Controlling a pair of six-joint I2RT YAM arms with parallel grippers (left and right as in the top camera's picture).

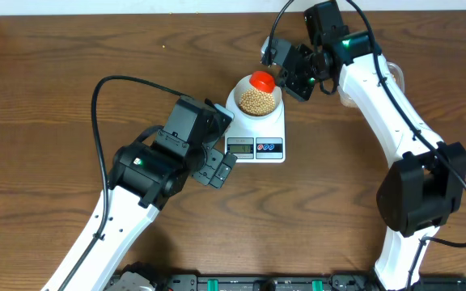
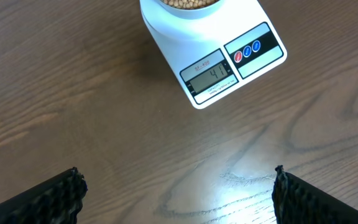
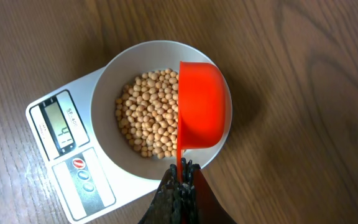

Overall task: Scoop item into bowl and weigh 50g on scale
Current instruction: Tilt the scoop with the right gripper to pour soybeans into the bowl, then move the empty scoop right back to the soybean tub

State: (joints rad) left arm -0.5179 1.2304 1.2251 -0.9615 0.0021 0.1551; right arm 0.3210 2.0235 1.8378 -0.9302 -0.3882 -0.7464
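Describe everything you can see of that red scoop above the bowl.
The scoop is a glossy orange-red cup, plastic by its look, with a thin handle. The right gripper is shut on that handle. The cup is tipped, its outside facing the wrist camera, over one side of the bowl, above the tan beans. Whether it touches the rim cannot be told.

The dark brown wood-grain worktop (image 1: 55,81) (image 2: 73,93) (image 3: 303,93) carries two things that sit directly on it: a clear container, partly behind the right arm, and a flat white digital kitchen scale (image 1: 254,136) (image 2: 185,43) (image 3: 67,155). The scale sits about mid-width and towards the far side, lying flat with its front edge turned to the near side. Its grey display (image 2: 211,76) reads 41, with the red and blue buttons (image 2: 247,50) just to its right. Lamp glare whitens a patch of bare wood nearer than the scale.
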